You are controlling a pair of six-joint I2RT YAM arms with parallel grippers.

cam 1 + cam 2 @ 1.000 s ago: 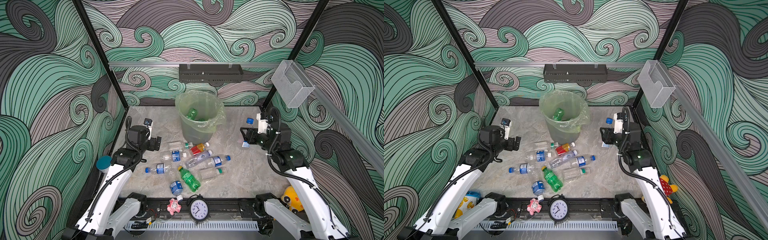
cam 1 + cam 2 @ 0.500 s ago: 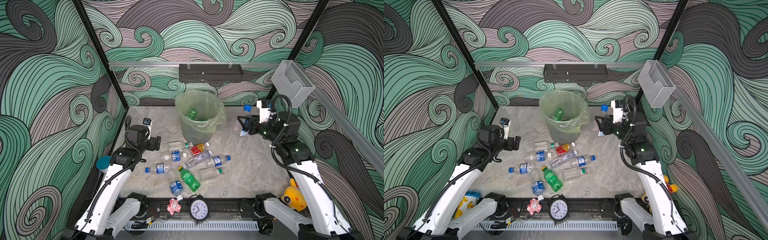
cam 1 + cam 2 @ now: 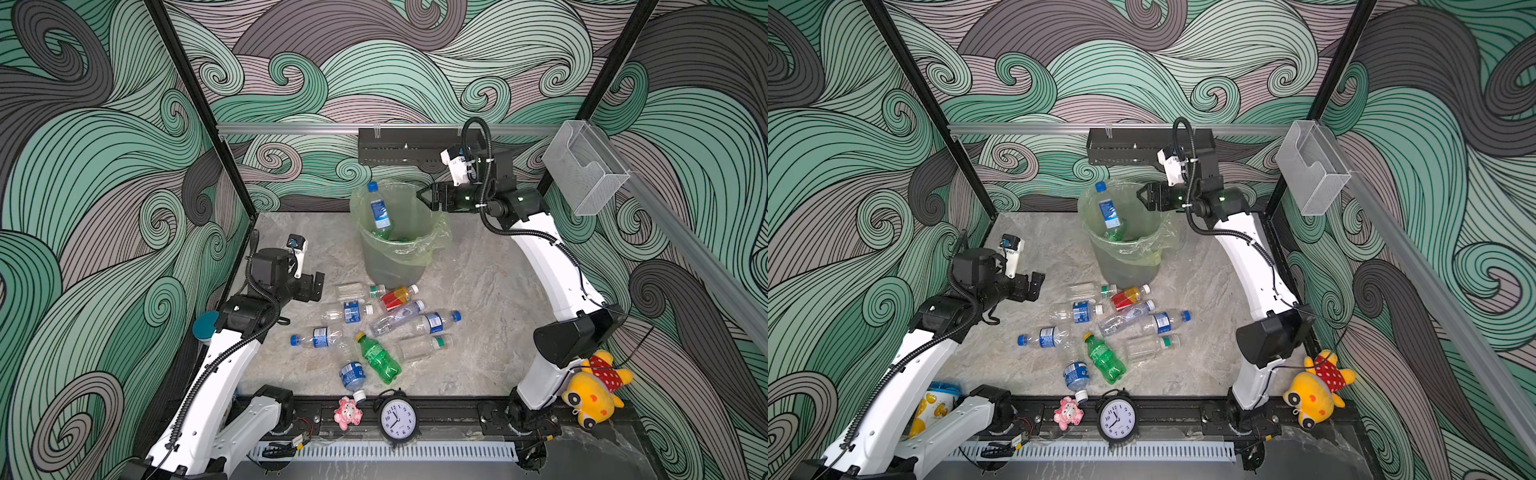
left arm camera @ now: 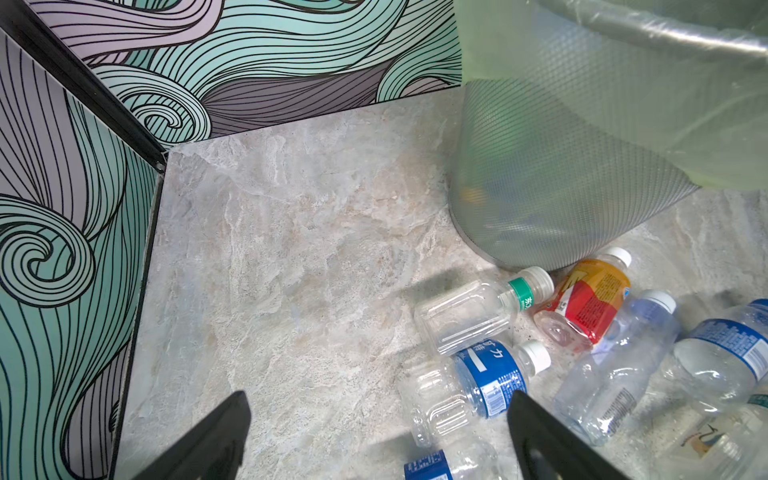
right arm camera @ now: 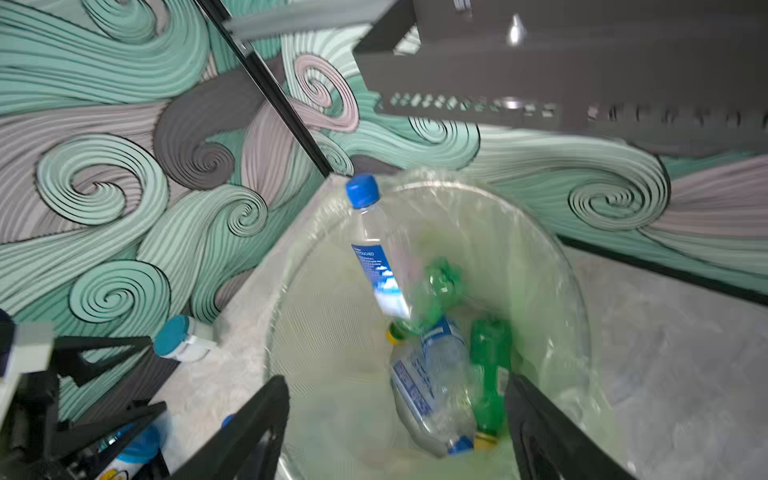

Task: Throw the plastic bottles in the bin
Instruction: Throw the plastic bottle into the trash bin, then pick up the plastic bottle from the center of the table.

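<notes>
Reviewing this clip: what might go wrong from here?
The blue-capped bottle is cap-up in the bin, with its cap above the rim; it may lodge there or tip out.
The red-labelled bottle and a clear bottle lie right by the bin's base; picking them up may nudge the bin.

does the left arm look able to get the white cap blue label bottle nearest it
Probably yes: the left gripper is open well above the bottle, which lies flat with nothing between them.
</notes>
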